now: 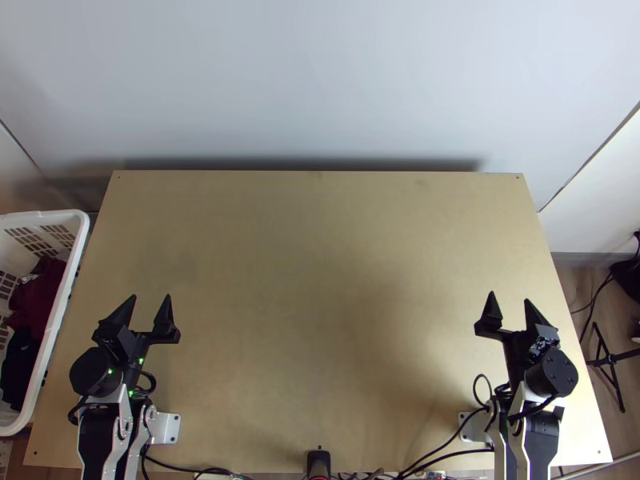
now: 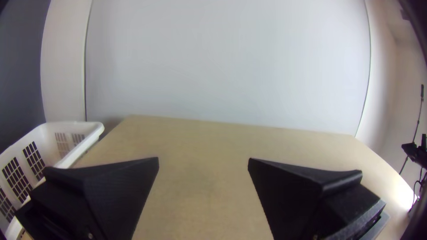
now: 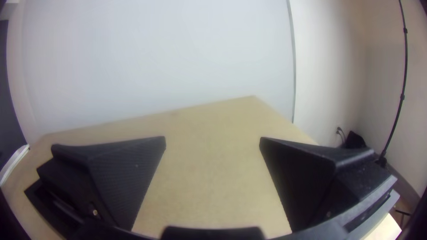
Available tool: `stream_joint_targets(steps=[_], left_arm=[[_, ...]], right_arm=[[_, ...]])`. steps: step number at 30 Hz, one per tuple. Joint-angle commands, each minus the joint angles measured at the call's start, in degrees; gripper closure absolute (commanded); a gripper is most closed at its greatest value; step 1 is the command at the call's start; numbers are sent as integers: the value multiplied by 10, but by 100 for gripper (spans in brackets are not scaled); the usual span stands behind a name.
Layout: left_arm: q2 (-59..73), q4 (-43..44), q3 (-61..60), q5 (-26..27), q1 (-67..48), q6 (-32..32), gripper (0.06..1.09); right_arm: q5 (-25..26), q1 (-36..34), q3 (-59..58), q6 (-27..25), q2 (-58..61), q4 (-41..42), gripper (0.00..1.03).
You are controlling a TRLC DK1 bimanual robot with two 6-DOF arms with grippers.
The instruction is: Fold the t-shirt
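Some dark red and blackish cloth (image 1: 36,300) lies bunched in the white basket (image 1: 78,248) beside the counter (image 1: 320,280); whether it includes the t-shirt, I cannot tell. The left tool (image 1: 150,298) and right tool (image 1: 510,298) each have 2 fingers spread apart.

White slatted plastic basket (image 1: 69,280) left of the rectangular light wooden table (image 1: 320,240)

In the basket, a dark red cloth (image 1: 36,296) lies farther from the table's near edge than a blackish cloth (image 1: 18,368). A flat pale wall panel (image 1: 320,80) stands behind the table's far edge. Over the table's near left part is the black two-fingered left gripper (image 1: 150,297); over its near right part is the black two-fingered right gripper (image 1: 510,297), well apart from the other. A small black device (image 1: 318,462) sits at the middle of the near edge. Thin black cables (image 1: 452,456) run along that edge. Beyond the right edge, on the floor, stands a thin black metal stand (image 1: 612,368).
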Motion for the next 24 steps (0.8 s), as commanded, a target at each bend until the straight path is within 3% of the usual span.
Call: stream_joint_targets(steps=[1, 4, 19, 24], left_arm=[[1, -2, 0, -1, -9, -23, 11], [1, -2, 0, -1, -40, -52, 11], [0, -1, 1, -15, -46, -44, 11], [2, -3, 0, -18, -44, 25, 11]], right_arm=[[0, 0, 0, 0, 0, 0, 5], [0, 0, 0, 0, 0, 0, 5], [4, -23, 1, -24, -1, 1, 5], [5, -23, 0, -24, 0, -1, 5]])
